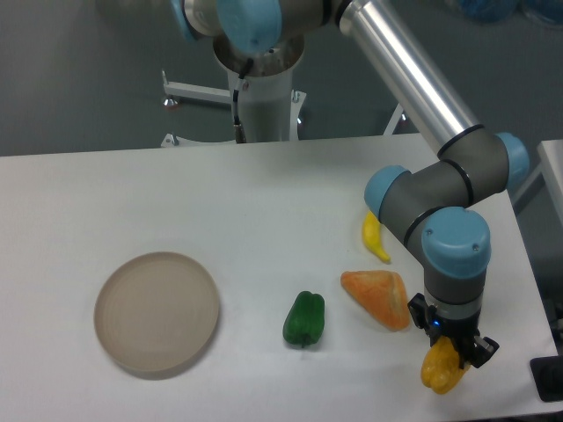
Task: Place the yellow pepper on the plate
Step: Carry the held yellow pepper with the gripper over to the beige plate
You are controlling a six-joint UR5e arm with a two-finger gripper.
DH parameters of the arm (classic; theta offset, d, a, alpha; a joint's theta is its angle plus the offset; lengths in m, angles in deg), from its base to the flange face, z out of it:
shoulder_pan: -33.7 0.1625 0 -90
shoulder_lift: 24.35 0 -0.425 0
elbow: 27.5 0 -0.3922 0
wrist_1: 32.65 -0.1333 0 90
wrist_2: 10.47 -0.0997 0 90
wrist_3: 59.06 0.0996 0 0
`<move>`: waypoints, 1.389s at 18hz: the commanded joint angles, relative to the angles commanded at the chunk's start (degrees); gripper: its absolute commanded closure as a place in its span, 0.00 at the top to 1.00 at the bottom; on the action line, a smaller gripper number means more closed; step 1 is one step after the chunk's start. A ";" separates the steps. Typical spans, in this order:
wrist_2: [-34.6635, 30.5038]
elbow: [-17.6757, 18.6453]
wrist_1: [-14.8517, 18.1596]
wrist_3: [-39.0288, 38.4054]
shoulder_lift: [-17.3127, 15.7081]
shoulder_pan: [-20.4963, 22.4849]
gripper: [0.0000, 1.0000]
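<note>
Right now the pincer (450, 348) is raised over the near right corner of the white surface (264, 193), and its dark fingers look closed around the top of the yellow pepper (442, 367). I can see the pepper poking out under the fingers, lumpy and golden. I cannot tell if it is resting on the surface or lifted off it. The pepper looks small and light, so I think the arm will carry it with no trouble. Its skin looks smooth and shiny, so it may be slippery, and its bumpy round shape could make it turn or slide in the grip. It seems firm and not squishy, more like a toy, so a steady squeeze should not hurt it. The best place to hold it is across the fat middle, with one finger on each side in the dips between the bumps, not on the little stem. From where I stand, the fingers seem to be pinching near the top, so it might wobble on the way. The plate (157, 312) sits far off on the left side of the surface, and nothing is on it. Between them lie an orange wedge (377, 297) and a green pepper (304, 318), and a banana (375, 237) is a bit further back.
</note>
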 joint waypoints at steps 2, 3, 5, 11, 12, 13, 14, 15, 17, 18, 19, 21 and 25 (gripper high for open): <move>0.00 0.18 0.00 -0.18 -0.09 0.00 0.34; 0.00 0.18 0.00 -0.26 -0.09 -0.09 0.34; -0.17 0.35 0.00 -0.35 -0.26 -0.09 0.34; 0.09 0.88 0.70 -1.67 -1.31 -0.79 0.34; 0.17 1.31 1.49 -1.67 -1.75 -0.79 0.34; 0.18 1.93 2.28 -1.76 -2.45 -0.97 0.34; 0.26 2.98 3.07 -1.85 -3.51 -1.49 0.34; 0.26 4.64 4.03 -2.46 -4.99 -2.02 0.34; 0.44 8.33 5.01 -4.65 -8.24 -2.55 0.34; 0.53 10.00 5.62 -5.79 -9.65 -3.51 0.34; 0.53 11.33 6.50 -6.93 -10.97 -4.39 0.34; 0.53 13.70 8.86 -9.92 -13.09 -6.75 0.34; 0.53 15.38 14.05 -20.02 -16.25 -12.47 0.34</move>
